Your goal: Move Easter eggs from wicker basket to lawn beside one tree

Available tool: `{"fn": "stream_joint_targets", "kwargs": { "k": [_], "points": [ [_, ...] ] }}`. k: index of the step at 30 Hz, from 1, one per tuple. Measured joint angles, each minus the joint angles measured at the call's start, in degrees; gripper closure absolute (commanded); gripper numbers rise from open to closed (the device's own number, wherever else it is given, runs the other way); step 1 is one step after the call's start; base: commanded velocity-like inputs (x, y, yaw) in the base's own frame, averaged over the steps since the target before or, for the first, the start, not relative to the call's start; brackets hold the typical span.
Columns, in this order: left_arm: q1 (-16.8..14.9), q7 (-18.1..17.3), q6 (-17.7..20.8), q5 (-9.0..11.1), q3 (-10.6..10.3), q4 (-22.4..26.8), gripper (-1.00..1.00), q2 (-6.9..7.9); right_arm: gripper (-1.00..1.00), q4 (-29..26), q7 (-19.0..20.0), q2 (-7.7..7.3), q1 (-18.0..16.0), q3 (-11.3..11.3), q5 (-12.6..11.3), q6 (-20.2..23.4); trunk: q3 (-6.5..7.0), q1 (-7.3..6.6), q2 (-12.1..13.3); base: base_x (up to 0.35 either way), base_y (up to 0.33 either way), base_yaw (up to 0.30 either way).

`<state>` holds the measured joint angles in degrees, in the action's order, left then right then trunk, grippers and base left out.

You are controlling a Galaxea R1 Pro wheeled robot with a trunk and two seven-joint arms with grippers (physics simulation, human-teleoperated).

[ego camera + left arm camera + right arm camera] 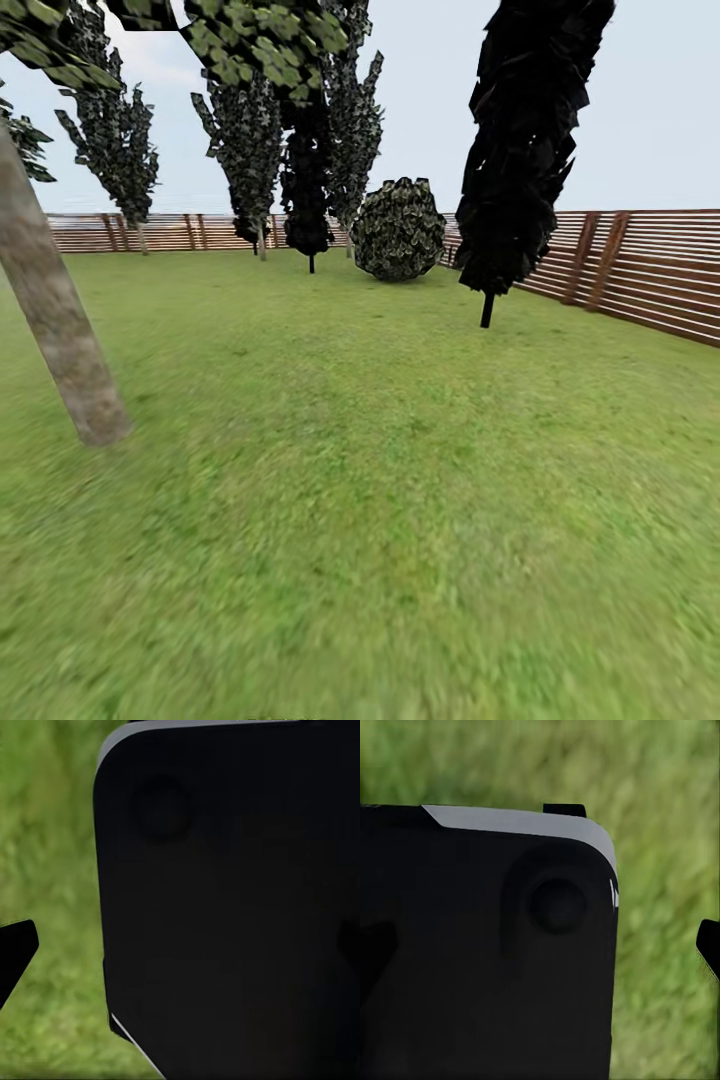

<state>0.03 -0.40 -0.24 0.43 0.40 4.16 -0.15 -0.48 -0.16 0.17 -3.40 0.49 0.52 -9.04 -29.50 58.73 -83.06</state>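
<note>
Lawn (380, 520) open | tree (60, 330) left | grippers' state: cannot tell

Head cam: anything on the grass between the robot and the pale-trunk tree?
Nothing visible. Open lawn runs up to the tree at the left; the black tree and bush stand further back, off that line.
</note>
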Motion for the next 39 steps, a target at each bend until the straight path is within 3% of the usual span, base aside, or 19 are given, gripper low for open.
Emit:
{"fn": "stream_joint_targets", "kwargs": {
  "k": [39],
  "points": [
    [0.0,0.0,0.0,0.0,0.0,0.0,-1.00,0.01,-1.00,0.0,0.0,0.00,0.0,0.0,0.0,0.0,0.00,0.00,0.0,0.000,0.000,0.291]
  ]
}}
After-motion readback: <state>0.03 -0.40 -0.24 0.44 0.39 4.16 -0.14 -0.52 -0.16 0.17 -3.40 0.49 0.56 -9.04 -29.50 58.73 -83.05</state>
